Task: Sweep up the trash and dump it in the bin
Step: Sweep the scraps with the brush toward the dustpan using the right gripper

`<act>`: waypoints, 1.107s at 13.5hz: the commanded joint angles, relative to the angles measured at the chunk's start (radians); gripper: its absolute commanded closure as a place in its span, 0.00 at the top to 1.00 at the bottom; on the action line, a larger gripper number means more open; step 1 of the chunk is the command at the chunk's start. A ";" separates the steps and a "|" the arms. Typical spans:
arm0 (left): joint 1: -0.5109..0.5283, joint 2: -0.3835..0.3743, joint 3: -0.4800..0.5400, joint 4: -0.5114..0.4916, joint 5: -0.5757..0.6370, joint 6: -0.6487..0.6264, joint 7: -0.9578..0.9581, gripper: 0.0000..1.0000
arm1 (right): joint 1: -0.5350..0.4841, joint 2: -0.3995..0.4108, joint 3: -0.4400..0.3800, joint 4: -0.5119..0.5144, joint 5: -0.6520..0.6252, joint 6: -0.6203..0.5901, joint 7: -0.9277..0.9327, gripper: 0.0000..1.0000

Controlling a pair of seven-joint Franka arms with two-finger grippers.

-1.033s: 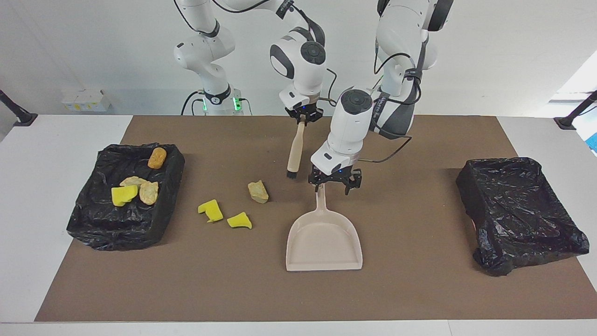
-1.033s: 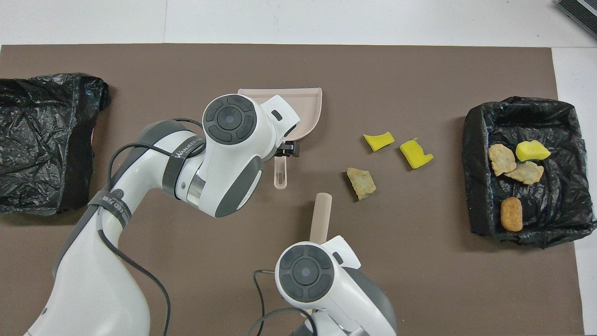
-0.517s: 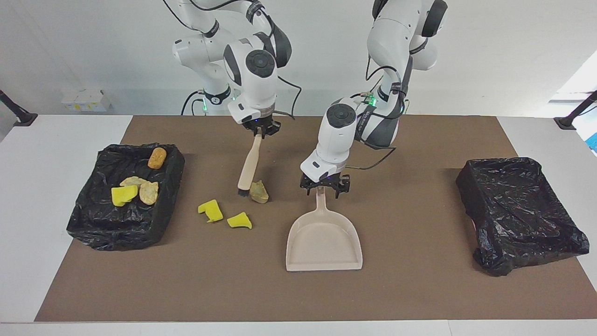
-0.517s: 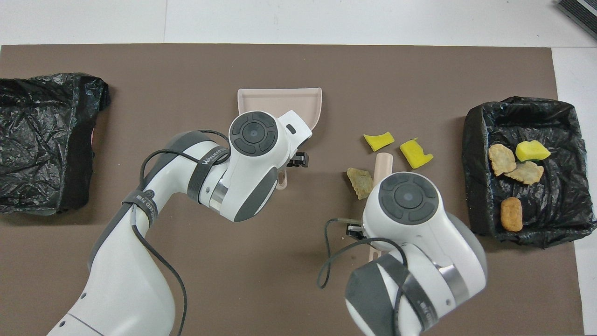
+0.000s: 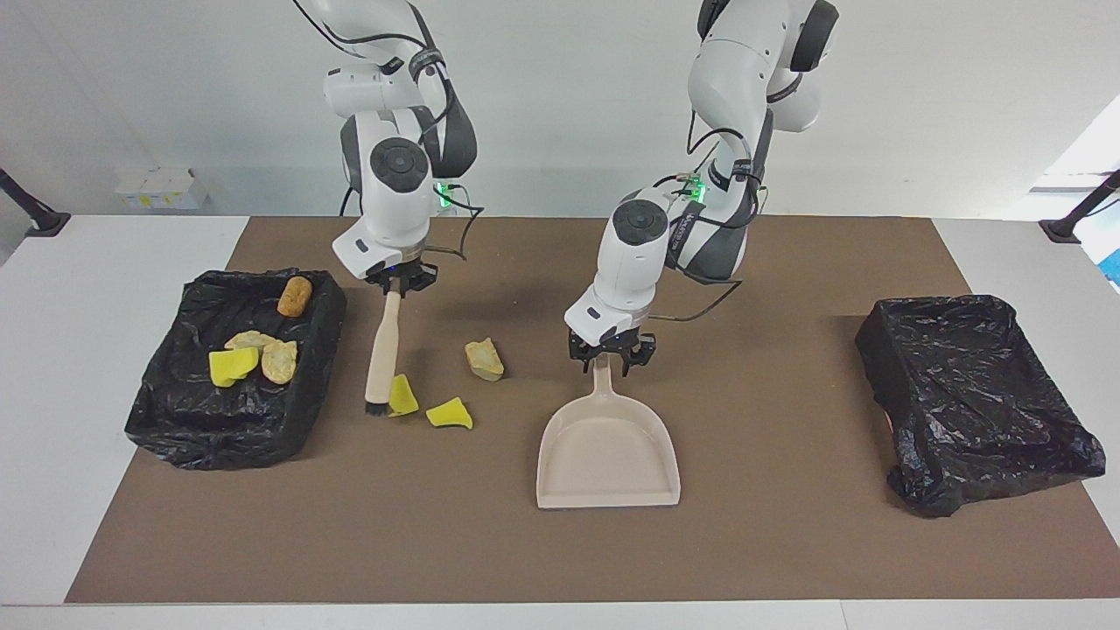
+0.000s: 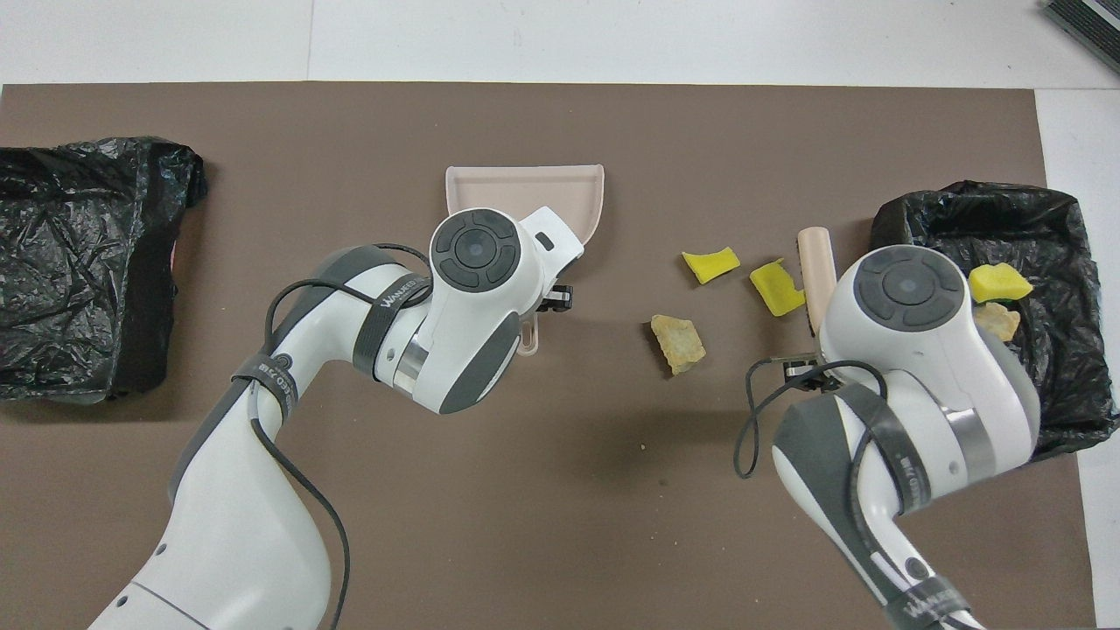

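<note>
Three pieces of trash lie on the brown mat: two yellow sponge pieces (image 5: 402, 395) (image 5: 450, 413) and a tan chunk (image 5: 484, 359); they also show in the overhead view (image 6: 777, 287) (image 6: 710, 264) (image 6: 677, 341). My right gripper (image 5: 401, 282) is shut on the beige brush (image 5: 383, 350) (image 6: 815, 271). Its bristles are above the mat, near the sponge piece closest to the bin. My left gripper (image 5: 611, 352) is closing on the handle of the beige dustpan (image 5: 608, 455) (image 6: 525, 188), which lies flat on the mat.
A black-lined bin (image 5: 175, 411) (image 6: 1063, 210) at the right arm's end holds several scraps, among them a brown nugget (image 5: 295, 296) and a yellow piece (image 5: 232, 364). A second black-lined bin (image 5: 971, 398) (image 6: 79, 262) stands at the left arm's end.
My right arm swung the brush from beside the dustpan handle, past the tan chunk, to the sponge piece near the bin. My left gripper shifted slightly. Dustpan and trash stayed put.
</note>
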 commanded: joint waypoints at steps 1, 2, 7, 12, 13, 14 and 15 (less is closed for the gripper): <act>-0.010 -0.006 0.011 -0.009 0.011 0.017 0.002 0.32 | -0.072 0.041 0.016 -0.009 -0.047 0.078 -0.069 0.00; -0.010 -0.006 0.009 -0.001 0.014 0.017 0.003 0.28 | -0.074 0.059 0.017 -0.012 -0.049 0.098 -0.084 0.00; -0.004 -0.060 0.012 -0.004 0.031 -0.033 0.103 0.04 | -0.033 0.098 0.022 -0.019 -0.050 0.135 -0.193 0.00; 0.005 -0.126 0.023 -0.009 0.031 -0.213 0.417 0.02 | 0.005 0.099 0.022 -0.020 0.024 0.149 -0.230 0.00; 0.007 -0.128 0.023 -0.010 0.034 -0.239 0.475 0.02 | 0.019 0.099 0.022 -0.020 0.061 0.147 -0.227 0.00; 0.007 -0.135 0.023 -0.010 0.051 -0.271 0.534 0.02 | 0.024 0.099 0.022 -0.020 0.083 0.147 -0.212 0.00; 0.008 -0.144 0.023 -0.010 0.067 -0.294 0.584 0.02 | 0.032 0.099 0.023 -0.020 0.098 0.147 -0.190 0.00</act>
